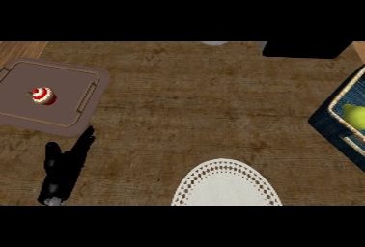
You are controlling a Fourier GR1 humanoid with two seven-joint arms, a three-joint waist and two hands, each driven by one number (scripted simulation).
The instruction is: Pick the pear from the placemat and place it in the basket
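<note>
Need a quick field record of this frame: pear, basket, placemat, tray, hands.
pear: in the basket, at the view's right edge
basket: right edge, partly cut off
placemat: white, lacy, bottom centre, nothing on it
tray: upper left, holds a red-and-white cupcake
left hand: lower left, fingers straight, holding nothing
right hand: not in view

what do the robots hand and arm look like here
Only the left hand shows, at the lower left of the head view. It is all black, slim, with long thin fingers and a thumb. A small grey bit of forearm shows at its base. No cables or markings are visible. The right hand is out of view.
</note>
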